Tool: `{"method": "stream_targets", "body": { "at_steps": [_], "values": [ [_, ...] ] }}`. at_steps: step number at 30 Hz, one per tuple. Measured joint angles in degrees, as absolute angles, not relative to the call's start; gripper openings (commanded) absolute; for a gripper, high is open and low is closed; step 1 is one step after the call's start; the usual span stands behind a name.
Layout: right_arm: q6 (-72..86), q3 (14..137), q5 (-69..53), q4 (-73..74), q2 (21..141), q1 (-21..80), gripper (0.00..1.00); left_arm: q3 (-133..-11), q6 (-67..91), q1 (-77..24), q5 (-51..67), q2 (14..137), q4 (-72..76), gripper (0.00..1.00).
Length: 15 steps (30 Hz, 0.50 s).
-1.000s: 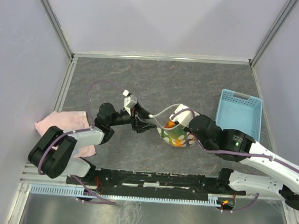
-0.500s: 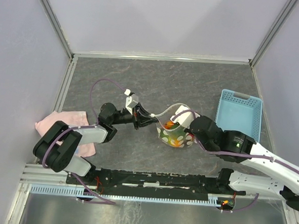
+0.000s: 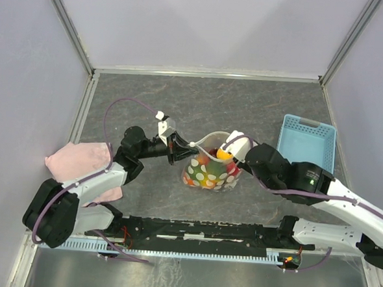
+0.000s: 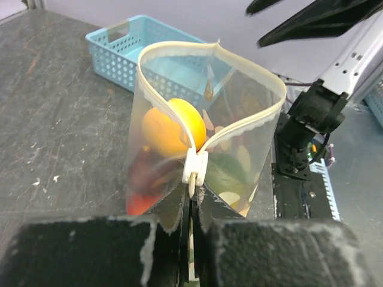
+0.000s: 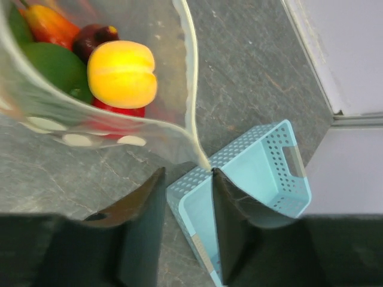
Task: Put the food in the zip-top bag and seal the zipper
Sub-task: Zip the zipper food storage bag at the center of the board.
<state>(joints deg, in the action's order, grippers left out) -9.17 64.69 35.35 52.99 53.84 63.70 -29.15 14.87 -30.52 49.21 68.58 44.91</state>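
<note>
The zip-top bag (image 3: pixel 209 174) stands on the table with its mouth spread wide. The food lies inside it: a yellow fruit (image 5: pixel 122 73), a green one (image 5: pixel 51 63), a maroon one (image 5: pixel 93 34), a red one (image 5: pixel 119 111) and an orange mango (image 5: pixel 48 24). My left gripper (image 4: pixel 192 197) is shut on the near end of the zipper (image 4: pixel 239 128), just below its white slider (image 4: pixel 195 166). My right gripper (image 5: pixel 185 185) is open at the bag's opposite end. The zipper (image 5: pixel 190 78) corner only touches the tip of one of its fingers (image 5: pixel 230 197).
A light-blue perforated basket (image 3: pixel 305 147) sits at the right, directly under my right gripper in the wrist view. A pink cloth (image 3: pixel 80 159) lies at the left edge beside my left arm. Metal frame walls bound the table.
My left gripper closed on the zipper end and rose a little. My right gripper opened and let go of the bag's edge. The bag's mouth now gapes wider.
</note>
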Motion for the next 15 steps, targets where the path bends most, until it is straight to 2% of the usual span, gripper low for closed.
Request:
{"method": "stream_targets", "body": {
  "at_steps": [2, 4, 10, 15],
  "values": [
    [-8.4, 68.9, 33.3, 55.5, 55.7, 63.7, 0.64, -29.8, 13.3, -30.5, 48.1, 67.7, 41.2, 0.03],
    [-7.6, 73.8, 29.8, 57.5, 57.9, 63.6, 0.69, -30.3, 12.2, -30.5, 47.4, 67.3, 38.2, 0.03],
    [-9.1, 82.3, 17.2, 59.0, 63.2, 63.6, 0.73, -31.2, 9.8, -30.5, 46.6, 65.9, 32.5, 0.03],
    [-13.8, 85.7, 7.6, 58.6, 69.2, 63.0, 0.72, -31.2, 7.8, -30.5, 46.7, 63.8, 29.7, 0.03]
  ]
}}
